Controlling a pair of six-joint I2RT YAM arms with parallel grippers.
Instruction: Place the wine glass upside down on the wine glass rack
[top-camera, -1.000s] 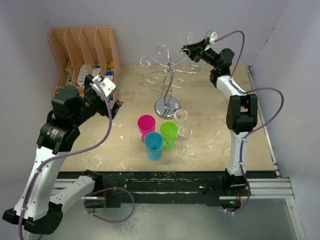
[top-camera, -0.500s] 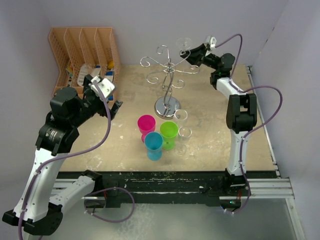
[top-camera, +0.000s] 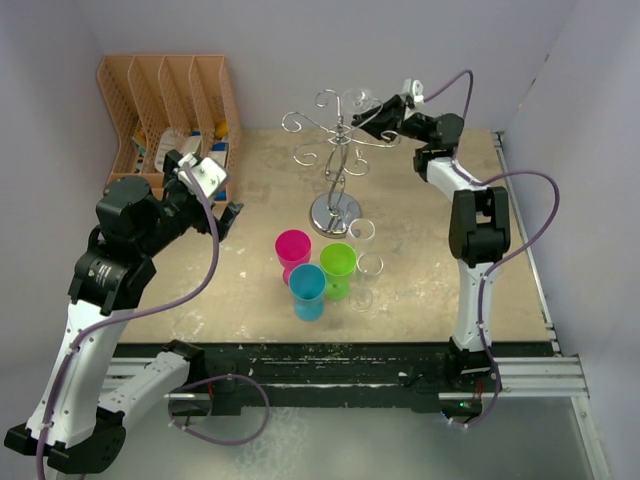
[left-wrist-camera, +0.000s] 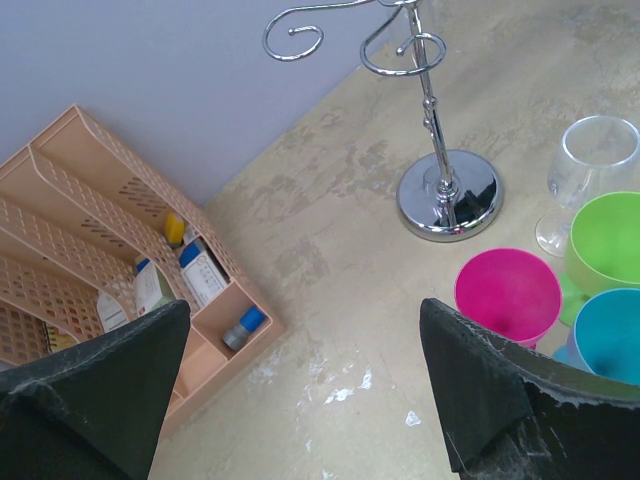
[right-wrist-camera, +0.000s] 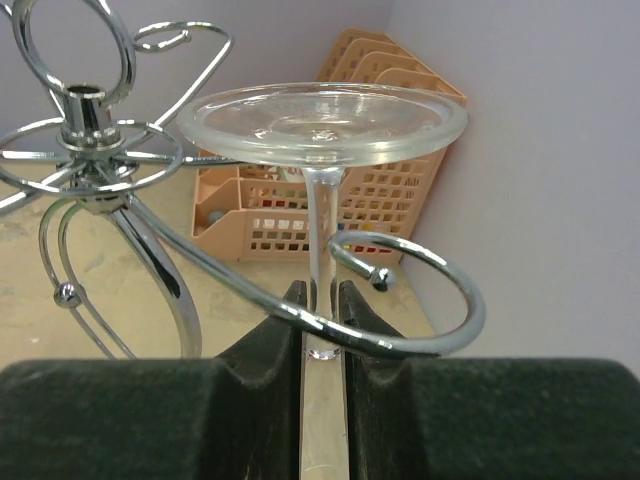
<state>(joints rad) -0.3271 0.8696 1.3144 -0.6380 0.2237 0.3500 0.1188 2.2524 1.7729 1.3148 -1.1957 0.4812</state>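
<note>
Right gripper (right-wrist-camera: 322, 303) holds an inverted wine glass (right-wrist-camera: 322, 122) at the chrome wine glass rack (right-wrist-camera: 92, 150).
Its fingers are clenched on the stem, the round foot just above them, the bowl hidden below; a curled rack arm crosses right in front of the fingertips, likely so the stem can slide into its loop; the left gripper (left-wrist-camera: 305, 325) hangs spread wide, empty, well away from the rack.

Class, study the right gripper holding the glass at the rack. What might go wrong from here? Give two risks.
1. The wine glass stem, pinched by the right gripper, crosses the rack's curled arm. Its foot sits above the wire, so releasing now may drop it.
2. Pushing sideways may tip the wine glass rack toward the pink cup near its base.
</note>
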